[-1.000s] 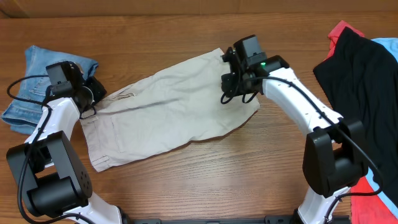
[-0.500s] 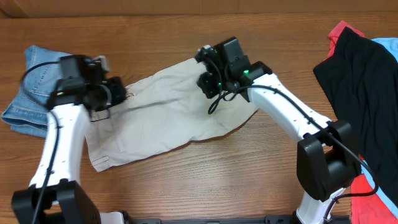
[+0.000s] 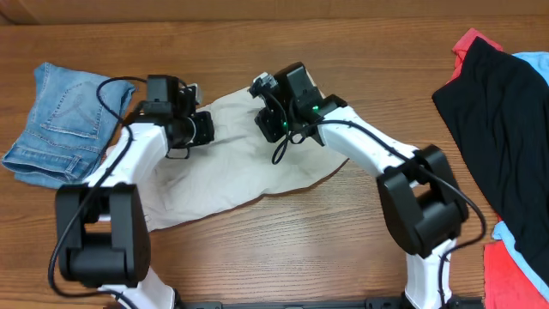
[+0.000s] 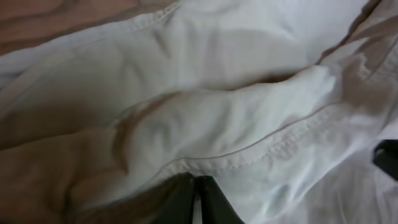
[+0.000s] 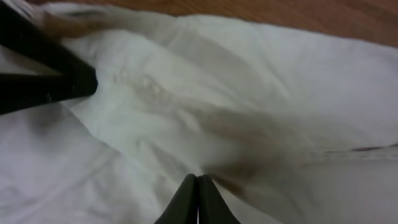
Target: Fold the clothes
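Your left claw [image 3: 202, 130] and right claw [image 3: 262, 122] each pinch the khaki shorts [image 3: 232, 167] mid-fold; the black garment [image 3: 502, 146] and red garment [image 3: 515, 279] lie unfolded.

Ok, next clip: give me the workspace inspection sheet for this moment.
Surface: wooden table, brown grain.
Job's things: beige shorts lie rumpled mid-table under both arms. Folded blue jeans are at the left. A black garment, a red garment and a light blue garment are piled at the right edge.
Clutter: nothing seen.
Grippers: left end effector is shut, pinching the shorts' cloth. Right end effector is shut, likewise on the shorts.
Cables: black left-arm cable loops beside the jeans. Black right-arm cable hangs over the shorts.
Surroundings: nothing seen.
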Tool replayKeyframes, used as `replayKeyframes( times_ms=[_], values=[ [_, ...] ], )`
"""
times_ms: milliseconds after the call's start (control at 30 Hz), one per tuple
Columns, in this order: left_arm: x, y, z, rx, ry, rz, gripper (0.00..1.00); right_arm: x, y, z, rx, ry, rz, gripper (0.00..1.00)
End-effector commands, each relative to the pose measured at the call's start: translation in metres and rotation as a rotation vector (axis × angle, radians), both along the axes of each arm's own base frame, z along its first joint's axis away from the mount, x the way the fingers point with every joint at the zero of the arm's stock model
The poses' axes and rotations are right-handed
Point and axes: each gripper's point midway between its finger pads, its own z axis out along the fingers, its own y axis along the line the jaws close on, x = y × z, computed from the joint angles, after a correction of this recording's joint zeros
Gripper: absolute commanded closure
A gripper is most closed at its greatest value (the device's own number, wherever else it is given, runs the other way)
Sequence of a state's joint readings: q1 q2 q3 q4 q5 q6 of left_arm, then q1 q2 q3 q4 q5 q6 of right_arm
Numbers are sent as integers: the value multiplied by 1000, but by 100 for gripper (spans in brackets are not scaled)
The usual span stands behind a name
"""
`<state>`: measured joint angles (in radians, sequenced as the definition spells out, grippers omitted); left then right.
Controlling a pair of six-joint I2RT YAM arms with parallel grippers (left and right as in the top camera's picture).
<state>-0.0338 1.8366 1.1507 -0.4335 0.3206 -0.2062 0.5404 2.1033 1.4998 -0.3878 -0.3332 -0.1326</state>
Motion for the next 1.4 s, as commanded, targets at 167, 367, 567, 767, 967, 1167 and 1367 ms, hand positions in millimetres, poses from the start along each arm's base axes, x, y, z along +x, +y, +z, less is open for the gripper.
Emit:
replayKeyframes(
  times_ms=[167,367,567,767,967,1167,1367],
  values=[
    [24,12,-48,56,-3,115,79,48,-18,-22,-39,-127,-84,92],
    [36,12,-54,26,-26,174,69,84,-50,-52,-47,-160,-177,89],
    [40,12,-52,26,-45,175,62,110,-97,-68,-65,-157,-302,86],
    [34,12,-56,30,-17,175,60,140,-152,-61,-53,-183,-470,80],
    [33,11,-55,26,-12,165,62,130,-190,-69,-93,-79,-540,63],
    [36,10,-30,35,-70,125,60,123,-194,-9,-70,-99,-542,50],
    [25,8,30,29,-138,98,45,106,-176,65,11,-151,-485,49]
  ],
)
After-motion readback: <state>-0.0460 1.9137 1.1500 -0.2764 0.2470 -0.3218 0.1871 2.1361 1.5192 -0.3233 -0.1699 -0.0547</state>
